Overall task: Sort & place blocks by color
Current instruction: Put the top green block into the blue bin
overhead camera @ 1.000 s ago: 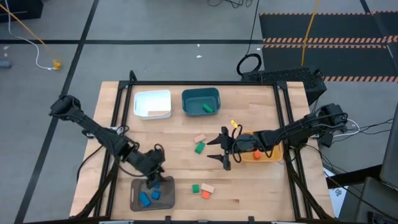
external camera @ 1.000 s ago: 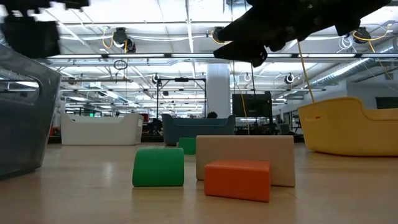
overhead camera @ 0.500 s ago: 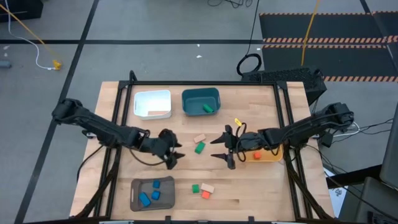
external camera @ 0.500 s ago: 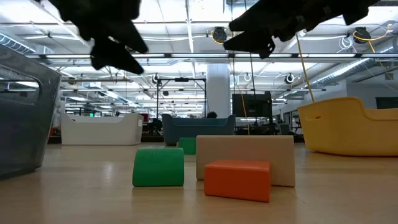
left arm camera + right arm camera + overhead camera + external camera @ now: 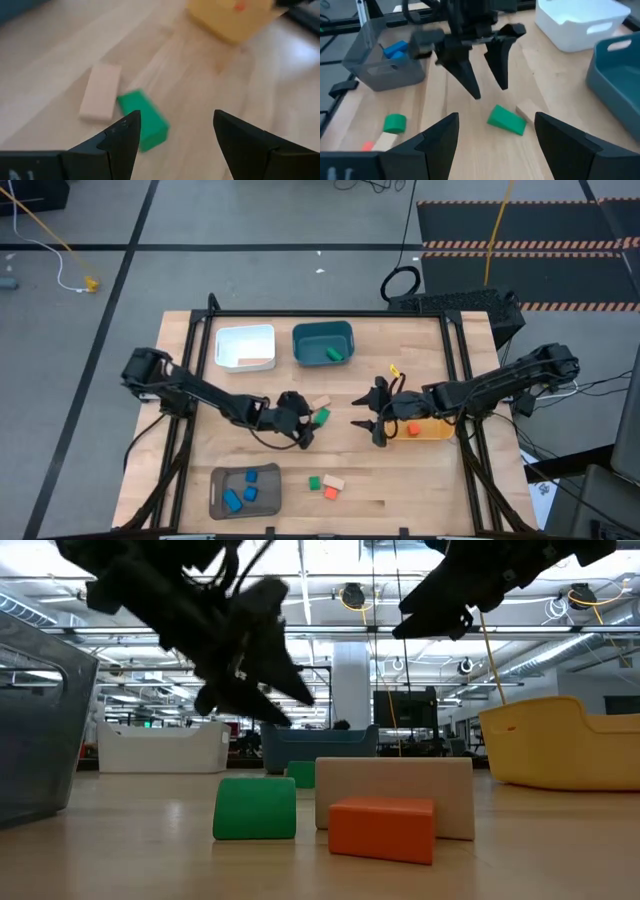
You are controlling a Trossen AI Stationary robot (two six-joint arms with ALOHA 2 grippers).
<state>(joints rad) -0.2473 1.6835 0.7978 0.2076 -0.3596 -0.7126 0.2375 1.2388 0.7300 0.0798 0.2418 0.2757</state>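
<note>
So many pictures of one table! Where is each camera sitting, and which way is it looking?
High view: above the table, looking straight down; both arms show, left gripper and right gripper open.
Low view: at tabletop height, looking level past a green block into the room; both arms hang in from above.
Left wrist view: on the left arm, past its own fingers.
Right wrist view: on the right arm, facing the left gripper.
Shared: both wrist views show the green brick beside the tan brick.

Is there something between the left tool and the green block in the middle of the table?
Nothing visible. The left tool is open just beside the green block, with only bare table between them. A tan block lies close on the block's far side, not in the approach path.
</note>
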